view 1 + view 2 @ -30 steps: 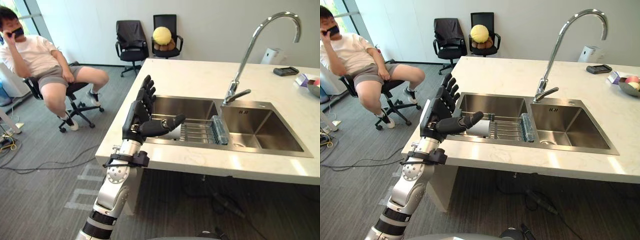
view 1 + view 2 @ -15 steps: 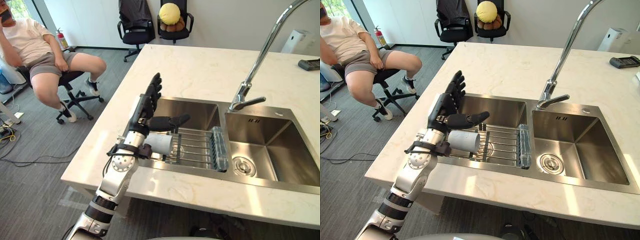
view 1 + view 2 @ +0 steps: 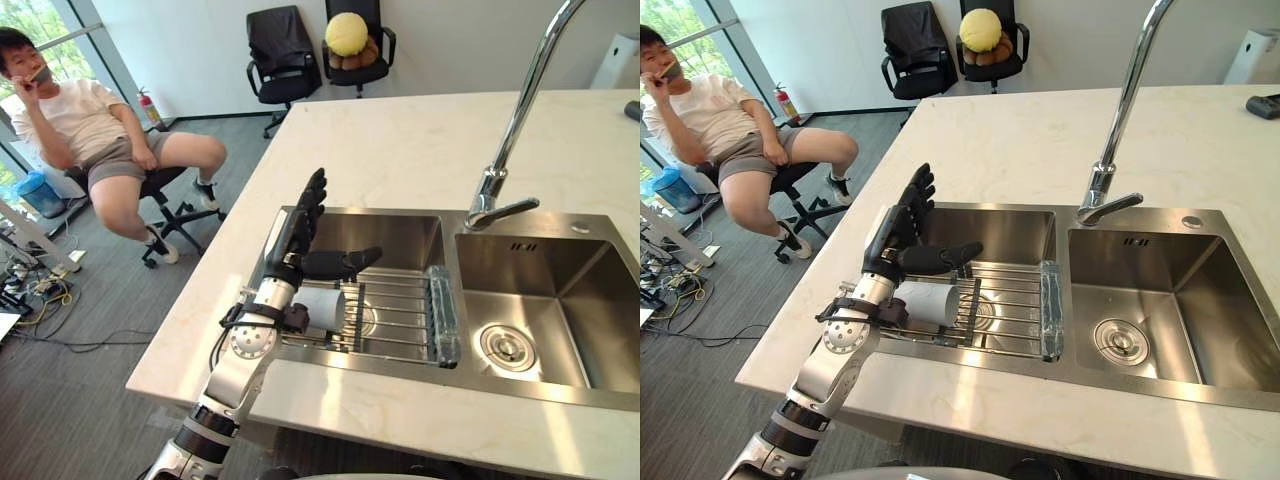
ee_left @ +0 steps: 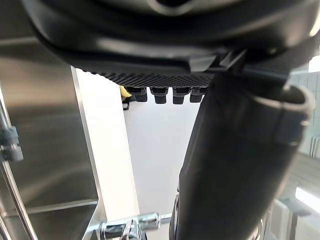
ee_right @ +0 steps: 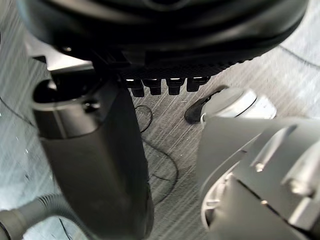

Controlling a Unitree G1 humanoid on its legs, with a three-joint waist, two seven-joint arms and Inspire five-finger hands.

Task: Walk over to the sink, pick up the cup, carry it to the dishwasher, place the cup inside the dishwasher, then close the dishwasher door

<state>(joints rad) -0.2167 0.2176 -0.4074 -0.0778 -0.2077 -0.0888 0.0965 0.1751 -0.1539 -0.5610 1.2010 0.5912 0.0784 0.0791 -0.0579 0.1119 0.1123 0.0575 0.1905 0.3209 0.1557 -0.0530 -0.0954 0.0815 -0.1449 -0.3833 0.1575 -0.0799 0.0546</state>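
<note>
Steel sink (image 3: 1140,222) is closer now than a second ago. The robot has stepped in, and its left hand (image 3: 898,235), then at the counter's edge, now stands over the left basin. Its fingers point forward, nearly level, and its thumb stretches out above the cup (image 3: 928,302). The cup lies on its side on the wire rack (image 3: 1008,312), ungripped, so I'd say the pick-up is only starting. A dark upright of the rack seems to touch the cup's far end, though I can't be sure. A clear plastic piece (image 3: 1051,308) lies further along, below the faucet (image 3: 1118,130). The right hand (image 5: 95,165) hangs with straight fingers above the floor. A person (image 3: 715,115) sits well apart.
</note>
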